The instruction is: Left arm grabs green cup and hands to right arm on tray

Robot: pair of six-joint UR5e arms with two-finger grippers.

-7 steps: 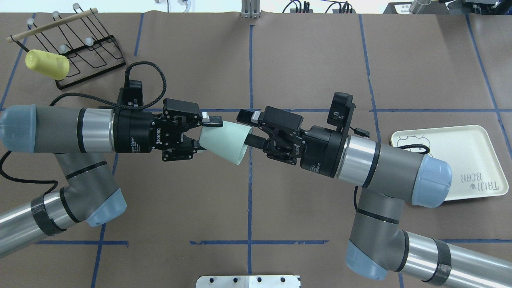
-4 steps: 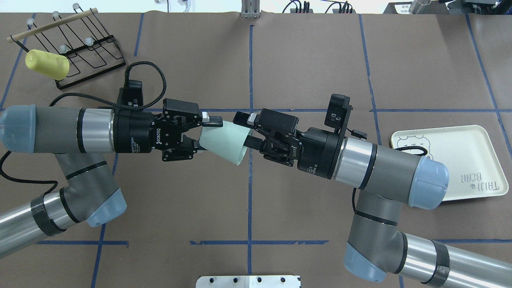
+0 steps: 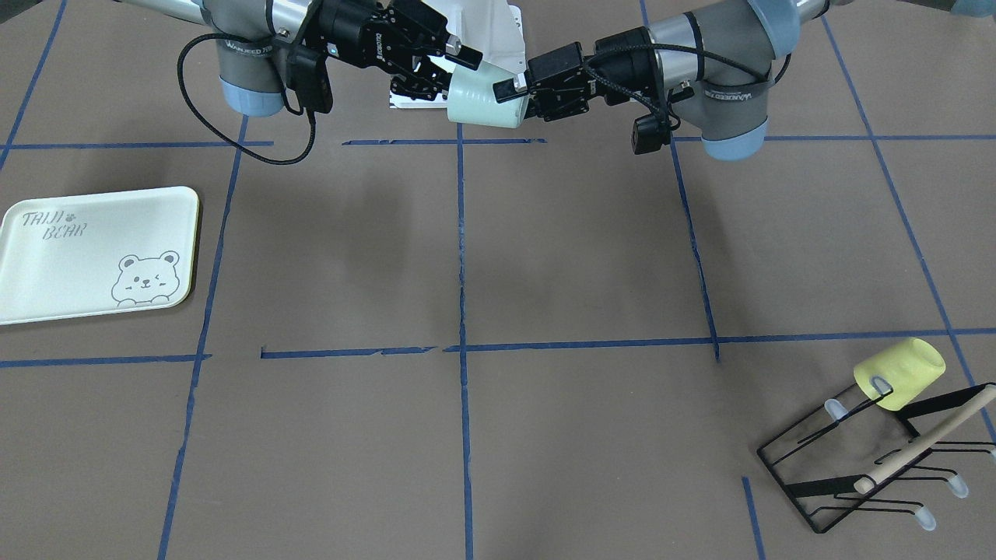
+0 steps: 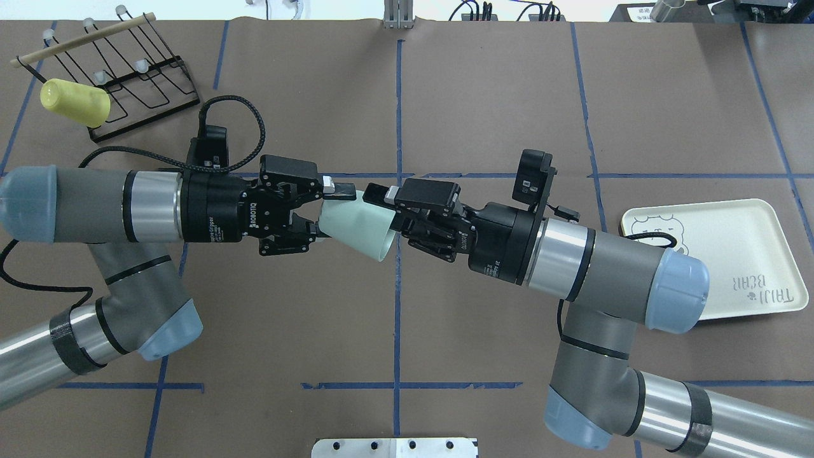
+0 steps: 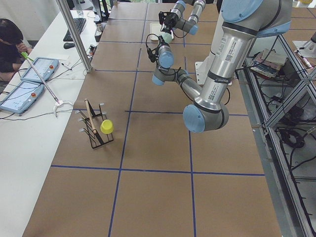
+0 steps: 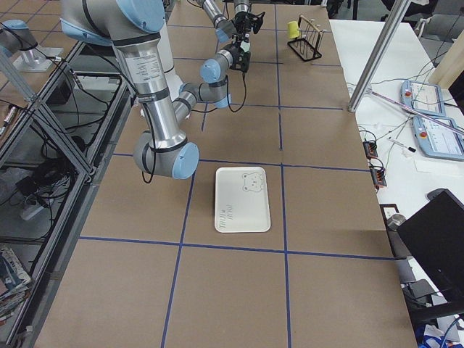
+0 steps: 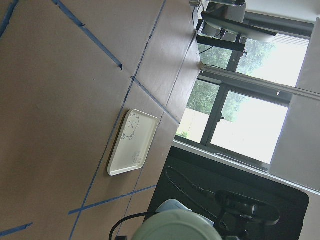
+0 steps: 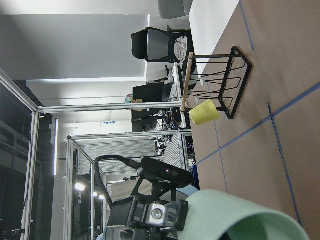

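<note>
R tool (image 4: 385, 210) moved onto green cup (image 4: 356, 224) rim, jaws apart | L tool (image 4: 327, 213) gripping cup base

brown table (image 4: 483, 95) carries the tray (image 4: 744, 248) and a wire rack (image 4: 145, 119).

Right claw (image 4: 385, 212) advanced toward green cup (image 4: 353, 224); upper finger now overlaps cup wall, past rim.

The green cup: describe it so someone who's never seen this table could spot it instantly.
Look above the middle of the brown table, where the left end effector and right end effector meet. The green cup is held on its side between them, off the surface. It's pale mint, unlike the yellow cup on the wire rack at a corner.
</note>
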